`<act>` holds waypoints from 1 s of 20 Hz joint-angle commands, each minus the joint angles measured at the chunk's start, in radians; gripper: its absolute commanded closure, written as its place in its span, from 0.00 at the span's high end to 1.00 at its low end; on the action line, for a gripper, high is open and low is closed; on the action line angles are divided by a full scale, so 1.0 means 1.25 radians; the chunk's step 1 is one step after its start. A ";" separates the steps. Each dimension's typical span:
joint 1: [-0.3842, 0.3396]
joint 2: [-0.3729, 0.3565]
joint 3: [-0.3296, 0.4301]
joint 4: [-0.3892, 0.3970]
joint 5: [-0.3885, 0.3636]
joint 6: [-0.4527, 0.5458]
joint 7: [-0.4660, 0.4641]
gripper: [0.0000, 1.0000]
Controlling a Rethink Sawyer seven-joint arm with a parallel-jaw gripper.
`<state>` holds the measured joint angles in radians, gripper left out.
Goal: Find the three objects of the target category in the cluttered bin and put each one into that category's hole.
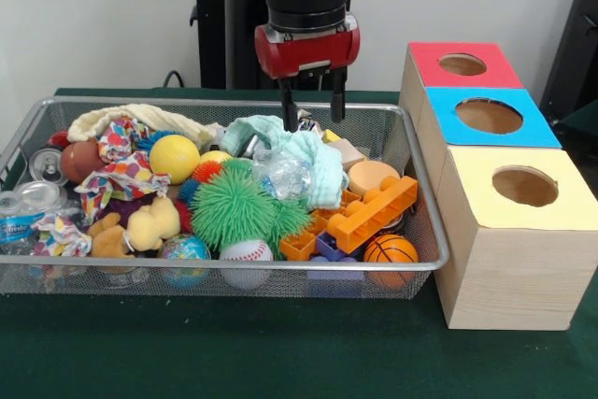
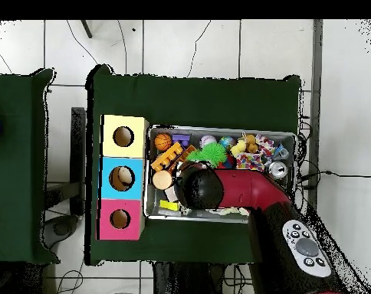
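The wire mesh bin (image 1: 425, 195) is full of toys; it also shows in the overhead view (image 2: 296, 139). A crumpled clear bottle (image 1: 280, 175) lies mid-bin against a teal cloth (image 1: 313, 158). A second bottle with a blue-and-white label (image 1: 14, 223) lies at the bin's left end. I cannot pick out a third bottle. My gripper (image 1: 314, 107) is open and empty, hanging over the back of the bin above the teal cloth. The blue-panel hole (image 1: 489, 116) is in the middle of the wooden box; in the overhead view (image 2: 122, 178) something pale shows inside it.
Red-panel hole (image 1: 462, 64) and yellow-panel hole (image 1: 524, 186) flank the blue one. A silver can (image 1: 47, 165) lies at the left. A green spiky ball (image 1: 234, 207), orange bricks (image 1: 374, 215), a baseball (image 1: 246, 251), a small basketball (image 1: 390, 249) and a yellow ball (image 1: 174, 157) crowd the bin.
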<state>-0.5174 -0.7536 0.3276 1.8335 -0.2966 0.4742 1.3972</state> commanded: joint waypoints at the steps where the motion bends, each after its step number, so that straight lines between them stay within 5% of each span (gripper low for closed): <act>1: -0.034 -0.021 0.058 0.025 0.034 0.108 0.011 1.00; 11: -0.070 0.098 0.056 -0.088 -0.035 0.070 -0.046 1.00; 16: 0.011 0.163 -0.051 -0.189 -0.076 0.021 0.061 1.00; 20: 0.020 0.187 -0.060 -0.213 -0.072 0.017 0.065 1.00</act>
<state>-0.5231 -0.6117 0.2905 1.6998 -0.3347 0.4859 1.3972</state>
